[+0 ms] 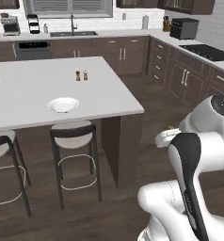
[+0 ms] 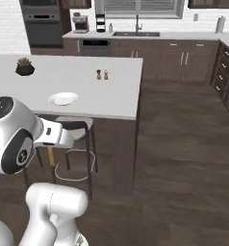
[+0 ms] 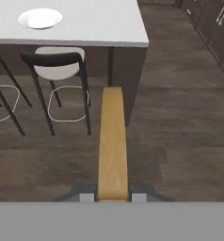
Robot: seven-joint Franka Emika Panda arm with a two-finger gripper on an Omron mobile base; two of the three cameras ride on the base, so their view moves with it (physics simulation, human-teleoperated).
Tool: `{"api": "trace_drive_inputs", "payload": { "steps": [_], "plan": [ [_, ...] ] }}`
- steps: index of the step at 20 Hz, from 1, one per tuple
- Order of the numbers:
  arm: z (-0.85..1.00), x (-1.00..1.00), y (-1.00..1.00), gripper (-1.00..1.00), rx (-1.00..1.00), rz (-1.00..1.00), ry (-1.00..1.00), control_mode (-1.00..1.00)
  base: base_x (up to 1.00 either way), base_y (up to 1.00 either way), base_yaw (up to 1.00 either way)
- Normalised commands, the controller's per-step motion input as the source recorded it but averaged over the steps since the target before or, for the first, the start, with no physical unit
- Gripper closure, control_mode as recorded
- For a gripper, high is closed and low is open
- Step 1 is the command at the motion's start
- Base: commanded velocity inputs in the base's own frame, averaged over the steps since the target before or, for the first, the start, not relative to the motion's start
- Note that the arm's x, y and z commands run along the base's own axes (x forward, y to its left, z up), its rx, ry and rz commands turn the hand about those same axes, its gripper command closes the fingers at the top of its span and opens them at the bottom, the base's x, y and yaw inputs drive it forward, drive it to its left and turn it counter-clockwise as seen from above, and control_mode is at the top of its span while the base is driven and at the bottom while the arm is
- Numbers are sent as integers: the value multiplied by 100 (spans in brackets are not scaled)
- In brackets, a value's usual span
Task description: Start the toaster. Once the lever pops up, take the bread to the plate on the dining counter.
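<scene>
bread (image 3: 113, 141): golden brown | plate (image 1: 63, 104): plain white | dining counter (image 1: 109, 84): white top, dark brown base

Edge-on bread (image 3: 113, 141), bare plate (image 3: 40, 19)

All three views share the dining counter (image 1: 109, 94).

One plate (image 1: 63, 104), two shakers (image 1: 81, 75) and one potted plant (image 2: 24, 66) are being counted on the surface (image 1: 34, 84). Two stools (image 1: 72, 134) are being counted beneath it. One bread (image 3: 112, 141) and one toaster (image 1: 184, 28) are being counted.
</scene>
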Motion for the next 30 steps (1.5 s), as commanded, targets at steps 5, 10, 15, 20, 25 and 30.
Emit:
{"api": "trace_drive_inputs", "payload": {
  "steps": [5, 10, 15, 20, 25, 30],
  "plan": [
    [0, 0, 0, 100, 0, 0, 0, 100, 0, 97, -54],
    [0, 0, 0, 100, 0, 0, 0, 100, 0, 100, -28],
    [0, 0, 0, 100, 0, 0, 0, 100, 0, 94, -4],
    [0, 0, 0, 100, 0, 0, 0, 100, 27, 9, 25],
    [0, 0, 0, 100, 0, 0, 0, 100, 56, -27, 37],
    [0, 0, 0, 100, 0, 0, 0, 100, 71, -28, 27]
  ]
}}
